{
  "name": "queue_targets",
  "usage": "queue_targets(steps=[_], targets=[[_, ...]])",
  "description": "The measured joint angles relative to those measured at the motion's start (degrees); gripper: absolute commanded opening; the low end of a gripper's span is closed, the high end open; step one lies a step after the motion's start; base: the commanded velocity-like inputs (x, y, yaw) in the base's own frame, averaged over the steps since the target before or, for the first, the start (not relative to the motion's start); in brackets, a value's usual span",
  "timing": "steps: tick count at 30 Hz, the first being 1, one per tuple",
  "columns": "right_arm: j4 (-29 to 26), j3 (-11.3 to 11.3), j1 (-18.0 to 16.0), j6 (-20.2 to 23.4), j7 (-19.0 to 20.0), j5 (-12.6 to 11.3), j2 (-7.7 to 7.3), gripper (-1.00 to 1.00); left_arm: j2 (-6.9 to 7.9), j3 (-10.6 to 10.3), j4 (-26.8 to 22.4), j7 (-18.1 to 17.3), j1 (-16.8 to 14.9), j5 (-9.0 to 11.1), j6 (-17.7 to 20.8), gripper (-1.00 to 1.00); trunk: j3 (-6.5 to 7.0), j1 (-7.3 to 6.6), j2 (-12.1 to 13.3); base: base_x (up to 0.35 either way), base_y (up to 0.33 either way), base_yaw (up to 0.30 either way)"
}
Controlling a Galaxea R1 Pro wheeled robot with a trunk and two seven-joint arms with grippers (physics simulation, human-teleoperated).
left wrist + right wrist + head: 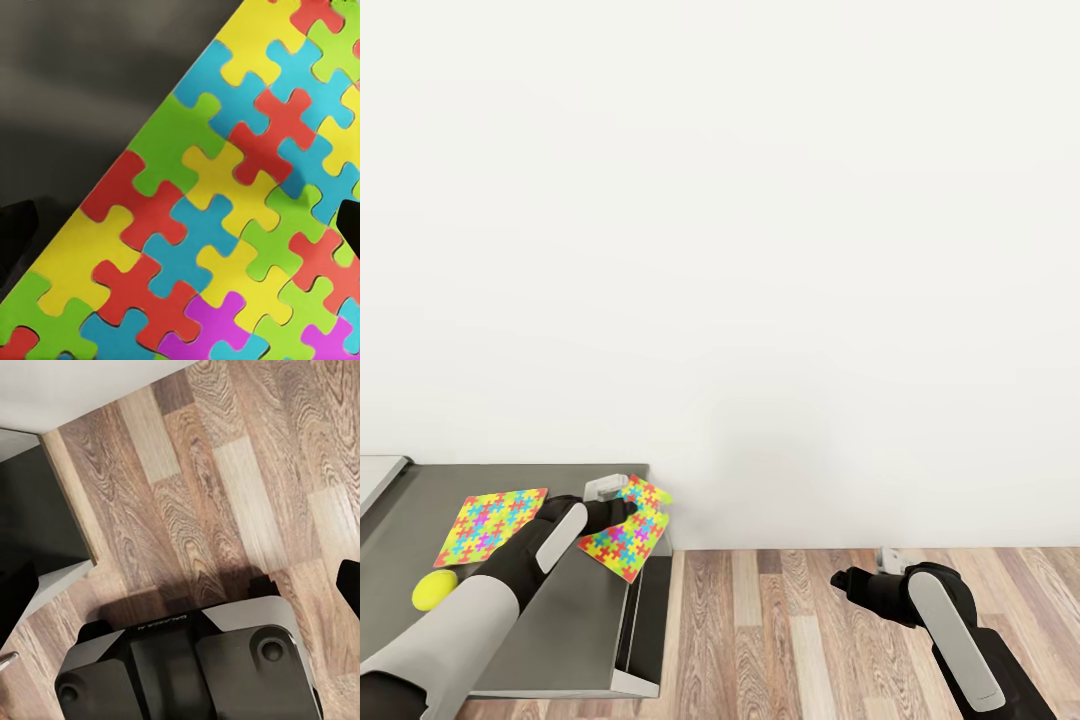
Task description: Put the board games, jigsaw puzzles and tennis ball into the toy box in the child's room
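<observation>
On the left of the desk (560, 640) the tennis ball (434, 589) sits free beside the left forearm; a careless sweep of that arm could, I'd guess, nudge it rolling off. Next along, one jigsaw puzzle (490, 525) lies flat on the dark top. The left gripper (622, 510) is at the second jigsaw puzzle (632, 535), which lies askew at the desk's right edge, one corner past it. Whether the fingers are clamped on it I cannot tell. If the hold is weak, it may slip to the wooden floor (780, 640). Close up it is a thin, bright patchwork of interlocking pieces (225, 225). Further right, the right gripper (845, 580) hangs over the floor, its state unclear.
</observation>
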Motion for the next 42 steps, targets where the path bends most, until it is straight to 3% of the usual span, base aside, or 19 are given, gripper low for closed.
queue_targets(steps=[4,7,11,22,27,31,35,37,39,40,42], targets=[[0.0,0.0,0.0,0.0,0.0,0.0,0.00,1.00,0.18,0.1,-0.2,-0.2,0.0,0.0,0.0,1.00,0.00,0.00,0.0,0.000,0.000,0.000],[0.0,0.0,0.0,0.0,0.0,0.1,0.00,1.00,0.44,0.1,-0.3,-2.4,0.0,-0.1,-0.1,1.00,0.00,0.00,0.0,0.000,0.000,0.000],[0.0,0.0,0.0,0.0,0.0,0.1,0.00,1.00,2.10,0.2,-0.7,-5.0,0.0,-0.1,-0.1,1.00,0.00,0.00,0.0,0.000,0.000,0.000],[0.0,0.0,0.0,0.0,0.0,0.1,0.00,1.00,5.45,0.2,-6.2,-6.9,0.2,0.8,0.5,1.00,0.00,0.00,0.0,0.000,0.000,0.000],[0.0,0.0,0.0,0.0,0.0,0.0,0.00,1.00,7.50,3.0,-10.1,-8.8,0.5,1.6,2.9,1.00,0.00,0.00,0.0,0.000,0.000,0.000],[0.0,0.0,0.0,0.0,0.0,0.0,0.00,1.00,9.27,7.3,-14.0,-15.0,0.9,2.2,8.1,1.00,0.00,0.00,0.0,0.000,0.000,0.000],[-0.1,-0.1,0.0,0.0,0.0,-0.1,0.00,1.00,11.97,12.1,-17.1,-24.9,1.5,2.3,15.3,1.00,0.00,0.00,0.0,0.000,0.000,0.000],[-0.1,-0.1,0.0,0.0,0.0,-0.2,0.00,1.00,13.01,13.2,-17.9,-28.0,1.5,2.3,18.1,1.00,0.00,0.00,0.0,0.000,0.000,0.000],[-0.1,-0.1,0.0,0.0,0.2,-0.3,0.00,1.00,14.83,15.0,-19.6,-34.6,1.6,2.4,23.2,1.00,0.00,0.00,0.0,0.000,0.000,0.000],[-0.1,-0.1,0.0,0.0,0.2,-0.4,0.00,1.00,15.31,15.3,-20.0,-36.5,1.7,2.4,24.1,1.00,0.00,0.00,0.0,0.000,0.000,0.000],[-0.1,-0.1,0.0,0.0,1.2,-0.4,-0.03,1.00,17.48,16.0,-21.4,-44.3,2.3,2.4,26.2,1.00,0.00,0.00,0.0,0.000,0.000,0.000]])
